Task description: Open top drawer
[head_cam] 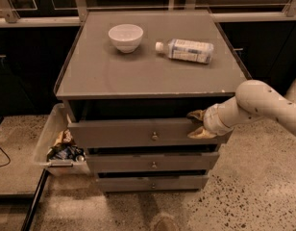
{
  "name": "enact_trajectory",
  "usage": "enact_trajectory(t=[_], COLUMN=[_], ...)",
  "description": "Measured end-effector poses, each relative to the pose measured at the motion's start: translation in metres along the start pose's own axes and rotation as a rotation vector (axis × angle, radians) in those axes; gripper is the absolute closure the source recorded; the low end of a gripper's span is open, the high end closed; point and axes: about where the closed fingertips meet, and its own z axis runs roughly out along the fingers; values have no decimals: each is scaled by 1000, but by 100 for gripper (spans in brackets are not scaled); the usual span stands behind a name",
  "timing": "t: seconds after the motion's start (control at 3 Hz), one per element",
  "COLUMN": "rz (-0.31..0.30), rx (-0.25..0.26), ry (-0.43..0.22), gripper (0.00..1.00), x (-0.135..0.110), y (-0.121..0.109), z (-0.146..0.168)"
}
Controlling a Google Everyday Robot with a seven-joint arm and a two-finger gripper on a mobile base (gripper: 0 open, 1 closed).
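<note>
Under the cabinet top (pixel 138 73), the top drawer (pixel 124 134) lies left-right, spread pincer (pixel 196 124) at its right end.

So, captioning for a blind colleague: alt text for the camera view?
The robot's gripper sits at the right end of the top drawer, which stands partly pulled out of a grey cabinet. A white bowl and a lying bottle rest on top.
</note>
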Motion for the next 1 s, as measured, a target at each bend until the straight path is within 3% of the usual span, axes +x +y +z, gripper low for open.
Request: enact_trajectory(t=[0.33, 0.67, 1.0], rz=[0, 0, 0], rx=[0, 0, 0], ry=[0, 0, 0], gripper=[89, 87, 63], x=[-3, -3, -3], y=[-2, -2, -2], z=[-4, -4, -4])
